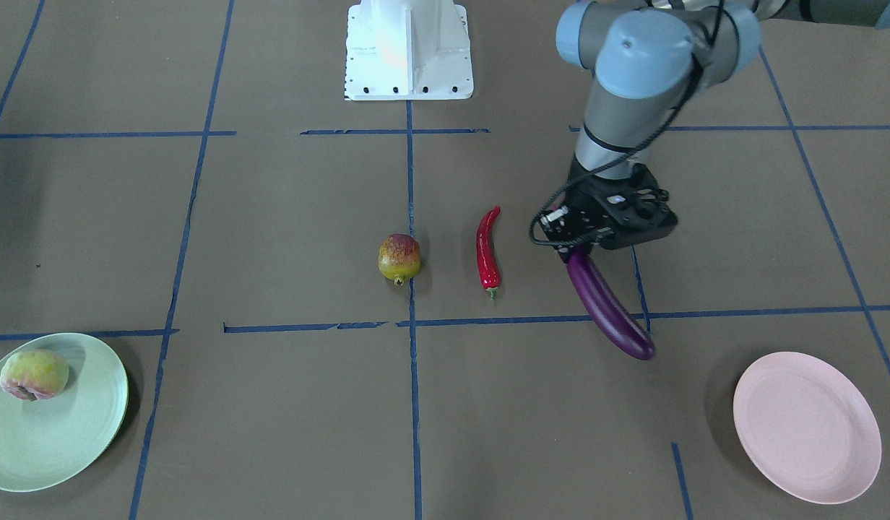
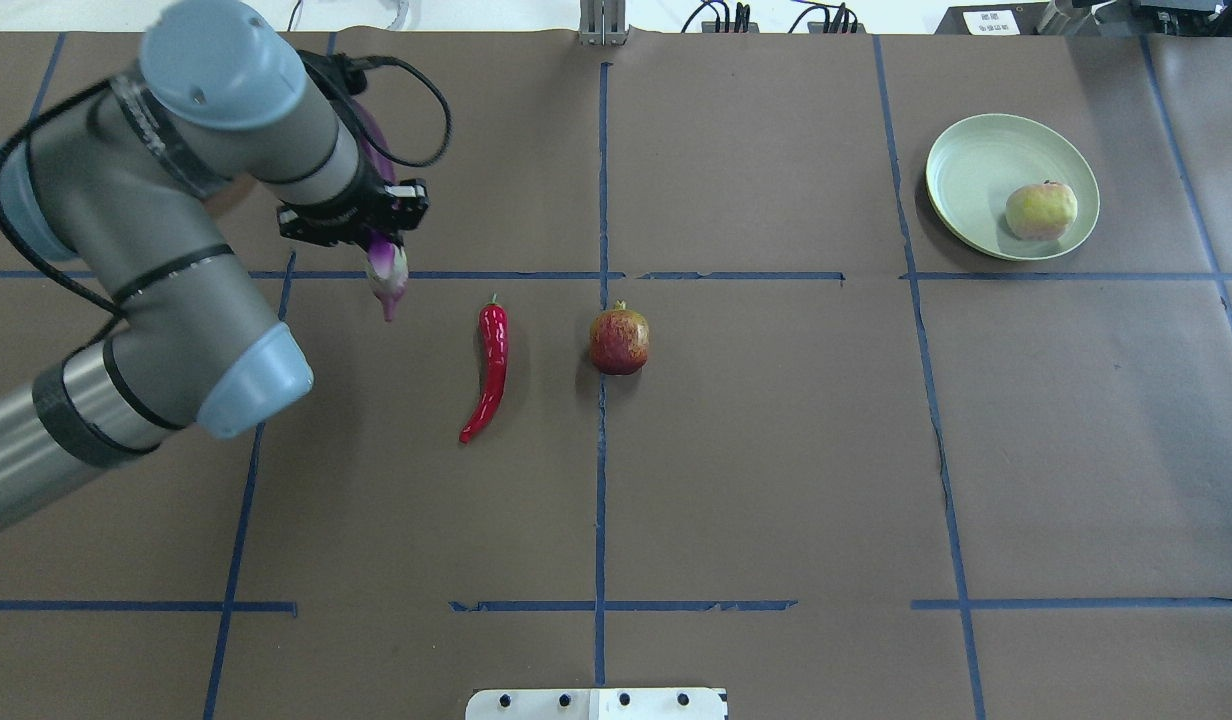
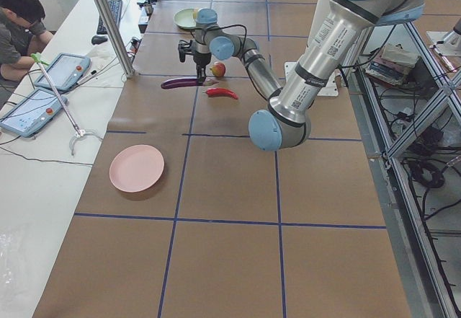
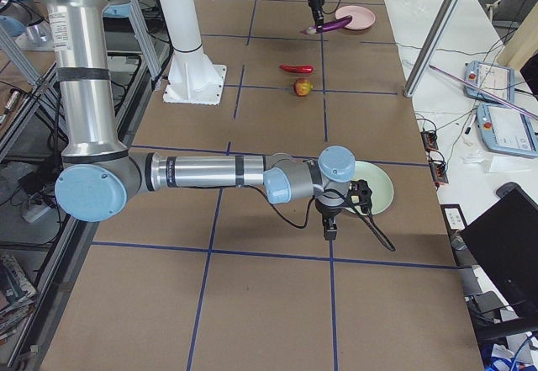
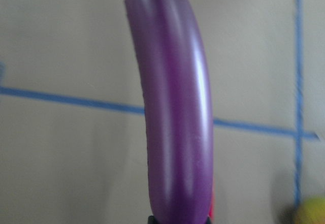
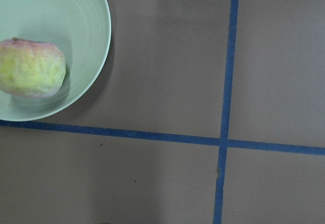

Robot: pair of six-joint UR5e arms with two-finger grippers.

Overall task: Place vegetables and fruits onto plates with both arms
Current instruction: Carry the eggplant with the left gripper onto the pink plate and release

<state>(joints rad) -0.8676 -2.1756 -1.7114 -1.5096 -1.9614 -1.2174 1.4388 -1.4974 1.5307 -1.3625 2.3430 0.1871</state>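
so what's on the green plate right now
Only the pale green fruit with a pink blush, lying toward one edge of the mint green plate. The rest shows bare; the patch beneath the fruit is hidden.

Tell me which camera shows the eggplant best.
The front-facing view: the eggplant shows nearly whole, held by the left gripper. Overhead, the arm hides most of it. The left wrist view crops it; the side views show it small.

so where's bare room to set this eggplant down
The round pale pink plastic plate is wholly bare, and most of the pale mint green plate is free beside the pale green fruit. The middle is crowded: red chili pepper and red-and-yellow mottled fruit lie close together, near the held purple eggplant.
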